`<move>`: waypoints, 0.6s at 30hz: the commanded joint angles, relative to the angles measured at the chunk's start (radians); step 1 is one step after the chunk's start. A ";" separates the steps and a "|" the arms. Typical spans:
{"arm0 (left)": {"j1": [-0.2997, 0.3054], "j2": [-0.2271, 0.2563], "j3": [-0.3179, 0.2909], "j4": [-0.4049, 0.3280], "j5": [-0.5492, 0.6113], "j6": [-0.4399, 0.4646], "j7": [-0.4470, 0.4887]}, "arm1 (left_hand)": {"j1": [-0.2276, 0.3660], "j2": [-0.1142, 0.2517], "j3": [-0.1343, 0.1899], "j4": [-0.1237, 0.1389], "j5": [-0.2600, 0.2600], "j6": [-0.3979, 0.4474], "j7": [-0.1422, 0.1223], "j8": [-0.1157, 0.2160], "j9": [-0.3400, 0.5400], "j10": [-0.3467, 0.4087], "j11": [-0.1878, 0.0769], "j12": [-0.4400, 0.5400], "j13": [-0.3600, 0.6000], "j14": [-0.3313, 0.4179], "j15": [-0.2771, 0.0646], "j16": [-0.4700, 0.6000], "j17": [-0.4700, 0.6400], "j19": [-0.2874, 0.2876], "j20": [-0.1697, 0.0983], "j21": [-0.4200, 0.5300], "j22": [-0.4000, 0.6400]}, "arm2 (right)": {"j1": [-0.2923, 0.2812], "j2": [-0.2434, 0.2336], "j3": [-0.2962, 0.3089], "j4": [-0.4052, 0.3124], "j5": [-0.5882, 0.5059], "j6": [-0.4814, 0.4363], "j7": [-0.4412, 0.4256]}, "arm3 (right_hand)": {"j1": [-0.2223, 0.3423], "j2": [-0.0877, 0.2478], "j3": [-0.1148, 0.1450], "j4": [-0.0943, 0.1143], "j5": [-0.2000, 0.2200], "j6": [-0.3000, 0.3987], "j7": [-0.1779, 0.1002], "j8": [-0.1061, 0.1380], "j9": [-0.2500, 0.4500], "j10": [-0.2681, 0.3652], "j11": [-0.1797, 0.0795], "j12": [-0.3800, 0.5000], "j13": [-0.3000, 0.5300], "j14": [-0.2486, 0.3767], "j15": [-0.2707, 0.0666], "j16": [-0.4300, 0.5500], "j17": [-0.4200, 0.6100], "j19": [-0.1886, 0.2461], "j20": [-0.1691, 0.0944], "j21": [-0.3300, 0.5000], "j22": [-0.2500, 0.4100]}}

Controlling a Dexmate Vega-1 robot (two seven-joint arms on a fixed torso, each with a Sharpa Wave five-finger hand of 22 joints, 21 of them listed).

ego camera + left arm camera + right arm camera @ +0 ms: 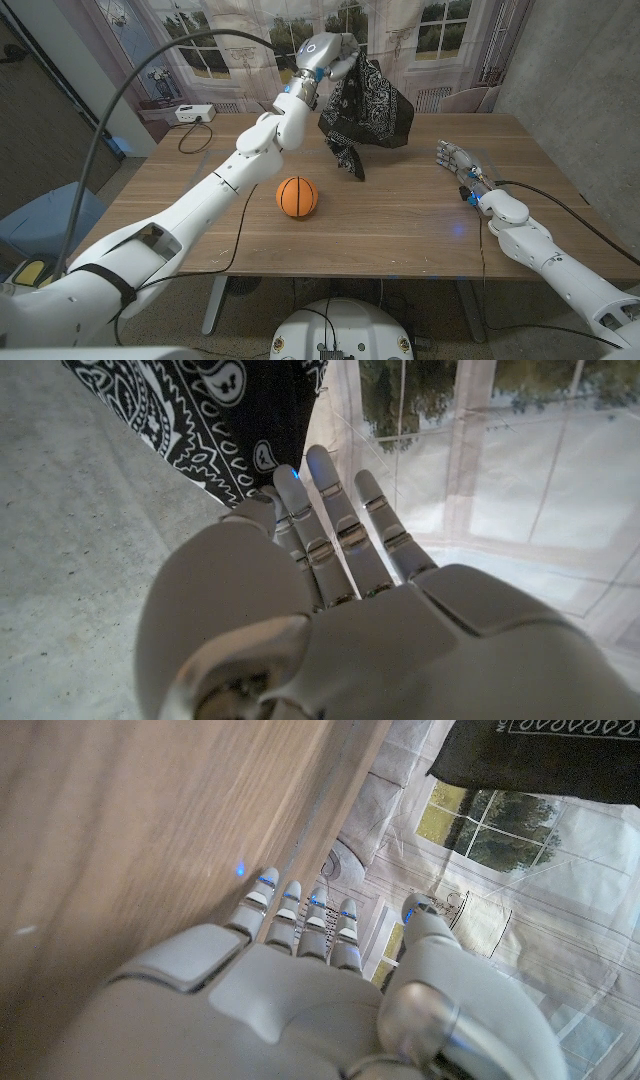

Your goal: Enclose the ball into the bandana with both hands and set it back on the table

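Left hand (pixel 335 52) raised high over the far side of the worktop (pixel 400 215), fingers (pixel 335 510) gripping the top of the bandana (pixel 365 105). Cloth black with white paisley print, soft, hanging in loose folds, lowest corner dangling just above the wood. Left wrist view shows smooth grey jointed fingers reaching up beside the printed cloth, one tip lit blue; the exact pinch is hidden there.

Right hand (pixel 455 160) at the right side of the worktop, fingers (pixel 300 915) released, straight and slightly apart, holding nothing. Right wrist view shows them alongside the wood grain with small blue lights, and a dark edge of bandana in the corner.

Ball (pixel 297 196) orange, round, black-seamed like a basketball, resting on the worktop near centre, below and left of the hanging cloth, apart from both hands.

Worktop brown wood, matte, fine grain. Head view adds a printed window backdrop (pixel 230 40) behind
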 commanded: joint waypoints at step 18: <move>-0.115 -0.107 -0.130 0.291 -1.089 -0.268 -0.370 | -0.012 0.004 0.010 0.017 0.031 -0.020 0.011 0.023 0.311 -0.049 -0.038 0.003 0.020 0.010 -0.105 -0.075 -0.068 -0.015 -0.008 0.017 -0.024 | 0.010 0.021 0.008 0.043 0.003 0.071 0.012 | 0.007 -0.004 -0.006 0.003 0.000 -0.001 -0.004 -0.003 0.003 -0.009 -0.001 0.001 0.004 0.006 -0.001 -0.003 0.004 0.003 -0.005 -0.003 0.000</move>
